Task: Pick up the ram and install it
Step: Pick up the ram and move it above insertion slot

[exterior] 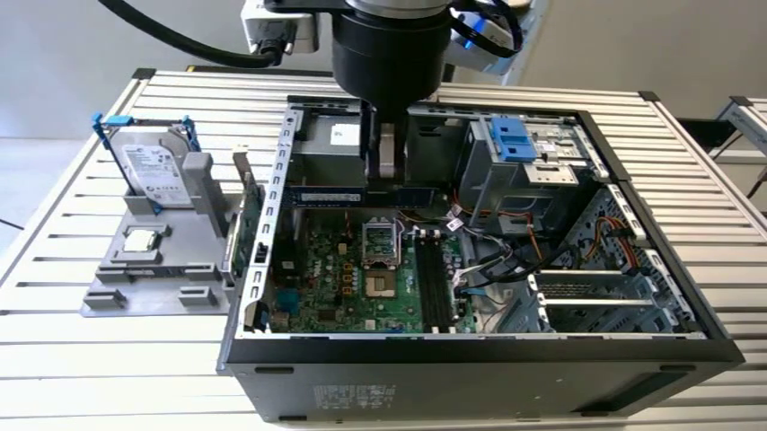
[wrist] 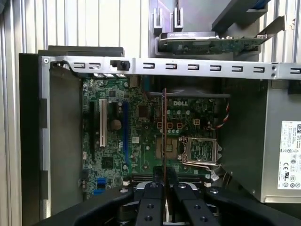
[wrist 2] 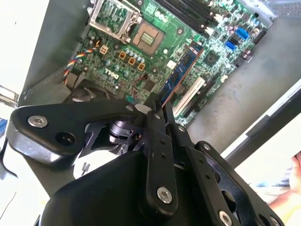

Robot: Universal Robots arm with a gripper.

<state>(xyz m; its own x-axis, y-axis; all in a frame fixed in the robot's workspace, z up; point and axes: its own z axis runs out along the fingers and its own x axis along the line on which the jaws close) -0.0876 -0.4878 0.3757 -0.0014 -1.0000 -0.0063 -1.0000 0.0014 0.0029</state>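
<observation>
The ram gripped over the open computer case.
Nearest in the exterior view lay the motherboard with its black memory slots. Beyond, over the board's far end, the gripper had its jaws clenched on the stick's middle, holding it level and apart from the slots. At the exterior view's far left a hard drive stood in a grey holder.

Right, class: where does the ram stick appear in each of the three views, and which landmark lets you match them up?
Exterior view: the ram is held level above the motherboard, gripped by the fingers.
Second wrist view: the ram is the blue strip reaching out from the fingers over the motherboard.
First wrist view: the ram shows edge-on, a thin line straight out from the fingers.
Shared landmark: the CPU socket.
</observation>
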